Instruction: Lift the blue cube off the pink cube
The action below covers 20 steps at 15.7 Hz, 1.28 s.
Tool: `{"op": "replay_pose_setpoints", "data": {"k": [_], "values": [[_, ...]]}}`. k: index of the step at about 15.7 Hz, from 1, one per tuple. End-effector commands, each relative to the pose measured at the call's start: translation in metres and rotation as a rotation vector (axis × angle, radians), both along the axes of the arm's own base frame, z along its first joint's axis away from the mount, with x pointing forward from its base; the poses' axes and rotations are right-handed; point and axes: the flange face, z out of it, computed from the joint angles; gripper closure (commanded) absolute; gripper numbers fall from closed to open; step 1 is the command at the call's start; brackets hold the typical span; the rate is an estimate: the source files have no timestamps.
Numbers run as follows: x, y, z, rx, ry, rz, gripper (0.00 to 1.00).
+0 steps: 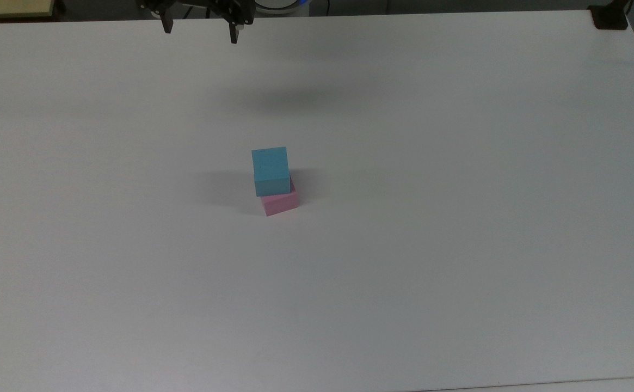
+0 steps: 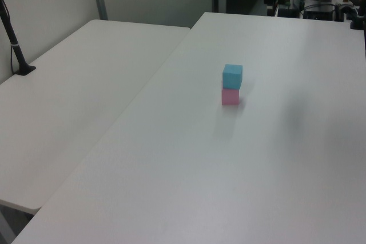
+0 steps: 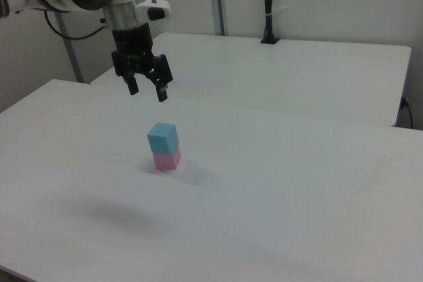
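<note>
High above the white tabletop [image 3: 297, 183], the black two-finger gripper [image 3: 148, 88] is hanging from the white arm, pointing down with its jaws spread wide and nothing between them. In the top view it is showing at the far edge [image 1: 201, 30], well apart from the stack. The wide opening is probably there so the fingers can drop over a cube's sides without nudging it.

Below it, and offset toward the right view's right, the small light-blue matte cube [image 3: 162, 138] is sitting directly on the small pastel-pink matte cube [image 3: 166, 158], near the middle of the tabletop. The top view shows the blue cube [image 1: 270, 170] twisted slightly against the pink cube [image 1: 281, 202], so the faces are not lining up; the left view shows the pair stacked upright, blue [image 2: 232, 75] over pink [image 2: 230, 96].

Judgement: the lift is not yet begun. The gripper needs to line up over the blue cube and descend only to its height, otherwise the fingers risk pushing the pink cube too.

A second table [image 3: 284, 70] is standing behind, carrying a black post [image 3: 268, 4].
</note>
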Motion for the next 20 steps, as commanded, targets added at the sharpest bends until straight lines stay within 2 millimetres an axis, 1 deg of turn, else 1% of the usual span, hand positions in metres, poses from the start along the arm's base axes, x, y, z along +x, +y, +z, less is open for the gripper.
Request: {"op": "replay_pose_setpoints", "data": {"k": [1, 4, 11, 17, 18, 19, 20], "values": [[0.002, 0.01, -0.009, -0.01, 0.008, 0.006, 0.0], [0.002, 0.008, -0.008, -0.01, 0.005, 0.002, 0.0], [0.003, 0.01, -0.009, -0.01, 0.005, 0.005, 0.0], [0.006, 0.012, -0.013, -0.011, 0.007, 0.01, 0.0], [0.008, 0.013, -0.018, -0.011, 0.013, 0.011, 0.0], [0.012, 0.018, -0.024, -0.011, 0.023, 0.02, 0.0], [0.014, 0.024, -0.024, -0.01, 0.02, 0.029, 0.0]]}}
